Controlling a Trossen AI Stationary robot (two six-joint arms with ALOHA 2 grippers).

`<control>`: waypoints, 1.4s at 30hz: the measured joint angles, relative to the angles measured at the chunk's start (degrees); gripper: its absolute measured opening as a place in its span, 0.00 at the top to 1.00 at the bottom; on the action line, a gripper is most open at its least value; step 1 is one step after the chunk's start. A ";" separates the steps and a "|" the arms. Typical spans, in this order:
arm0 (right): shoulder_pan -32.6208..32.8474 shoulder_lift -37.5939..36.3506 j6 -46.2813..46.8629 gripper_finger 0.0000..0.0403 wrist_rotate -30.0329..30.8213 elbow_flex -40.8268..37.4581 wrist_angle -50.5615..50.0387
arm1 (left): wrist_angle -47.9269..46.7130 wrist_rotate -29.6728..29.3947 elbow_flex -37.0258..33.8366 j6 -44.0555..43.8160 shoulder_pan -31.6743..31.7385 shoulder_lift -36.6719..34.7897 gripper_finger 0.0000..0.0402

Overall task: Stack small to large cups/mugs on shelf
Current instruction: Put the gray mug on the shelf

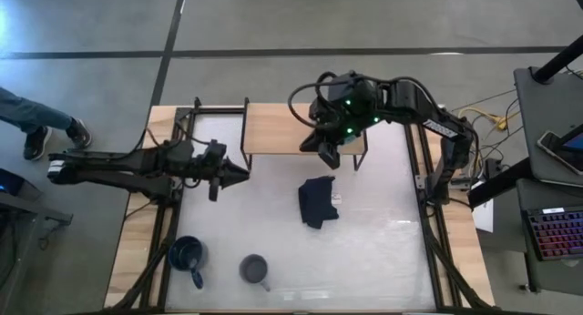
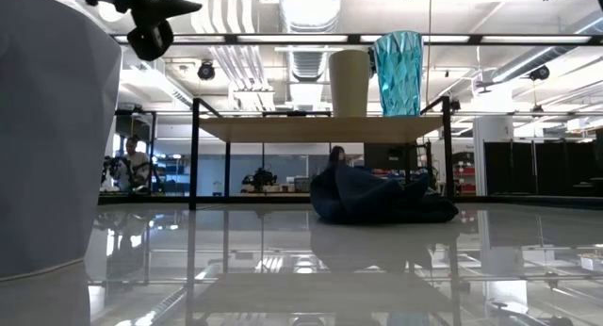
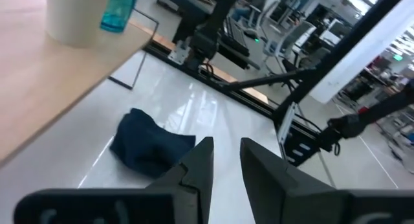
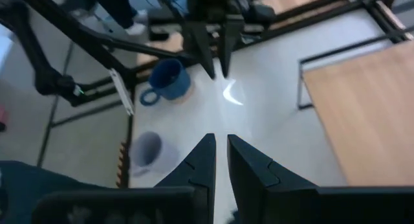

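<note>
The beige cup (image 2: 349, 82) and the taller teal mug (image 2: 399, 73) stand upright side by side on the light-wood shelf (image 2: 320, 128). In the high view my right arm hides them. The dark blue mug (image 1: 189, 254) and the grey-lavender mug (image 1: 254, 269) stand on the white tabletop near its near edge. My right gripper (image 1: 332, 149) hovers over the shelf's right end, its fingers (image 4: 220, 153) shut on nothing. My left gripper (image 1: 235, 172) hangs in the air by the shelf's left end, pointing right, slightly open and empty (image 3: 226, 160).
A crumpled dark navy cloth (image 1: 317, 201) lies on the tabletop just in front of the shelf's right half. The shelf's left half (image 1: 269, 128) is bare wood. Black frame rails run along the table's left and right sides. A person's leg (image 1: 36, 124) shows on the floor at far left.
</note>
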 joint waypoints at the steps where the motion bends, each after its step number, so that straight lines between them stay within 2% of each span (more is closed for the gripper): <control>1: 0.35 0.02 0.79 0.92 0.02 -0.11 1.12 | -0.07 0.03 -0.15 -0.02 -0.32 -0.33 0.84; 6: 2.07 0.02 4.56 0.92 0.44 -0.68 3.50 | -0.09 0.45 -0.17 0.09 -1.39 -2.14 0.84; 12: 5.04 0.04 15.04 0.92 5.63 -4.20 -0.03 | -6.46 0.58 -0.14 0.11 -1.45 -4.18 0.84; 27: 16.23 0.11 35.62 0.90 7.16 -18.37 0.10 | -7.93 14.94 -0.12 -2.66 -1.83 -1.76 0.84; 32: 19.26 0.11 38.21 0.80 7.14 -21.73 2.99 | -9.82 14.14 -0.12 -2.82 -3.89 -1.40 0.84; 37: 21.53 0.11 38.22 0.69 7.59 -24.38 13.18 | -11.52 13.51 -0.10 -3.47 -7.96 -1.98 0.84; 42: 22.05 0.86 37.28 0.66 8.72 -27.60 17.40 | -17.78 5.34 -0.01 -6.63 -14.39 -3.30 0.84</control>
